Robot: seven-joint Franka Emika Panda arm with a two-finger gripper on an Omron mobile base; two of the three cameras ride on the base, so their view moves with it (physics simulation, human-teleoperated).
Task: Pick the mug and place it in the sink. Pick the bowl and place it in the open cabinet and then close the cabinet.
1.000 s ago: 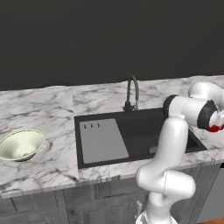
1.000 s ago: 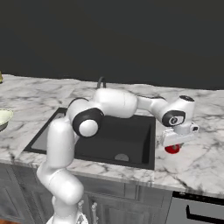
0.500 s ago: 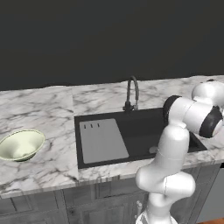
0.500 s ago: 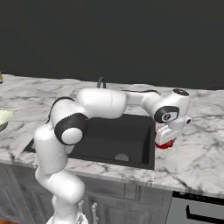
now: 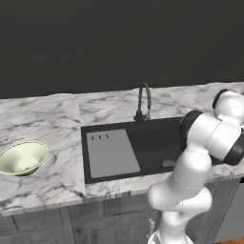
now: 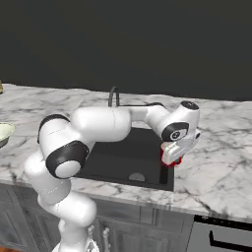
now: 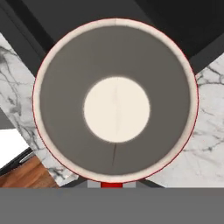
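A: What's around the work area?

B: Marble counter [image 5: 52, 119] w/ the black sink [image 5: 147, 143] set in it. Grey ribbed drainboard [image 5: 112, 153] on the sink's left half in left base view, round drain [image 6: 136, 176] on the basin floor, dark curved faucet [image 5: 144, 101] behind it. Dark wall at the back. Lower drawers [image 6: 133, 229] under the counter front.

A: Bowl?

B: The bowl [image 5: 23, 157] sits upright on the counter, well left of the sink, apart from the arm. Its edge also shows at the far left of right base view [image 6: 4, 133].

A: Anything in the way?

B: The arm itself stretches across the basin in right base view, covering part of the sink's back edge & the faucet base.

A: Mug vs gripper?

B: The mug [image 6: 170, 158] hangs under the gripper [image 6: 172, 156], seen as a bit of red beneath the white hand, over the sink's right rim where basin meets counter. In hand view the mug [image 7: 116, 98] is seen straight down its mouth, pale bottom in the middle, rim nearly touching the frame top.

A: Gripper state?

B: Clamped on the mug, near its rim at the bottom of hand view. Fingertips hidden by the mug.
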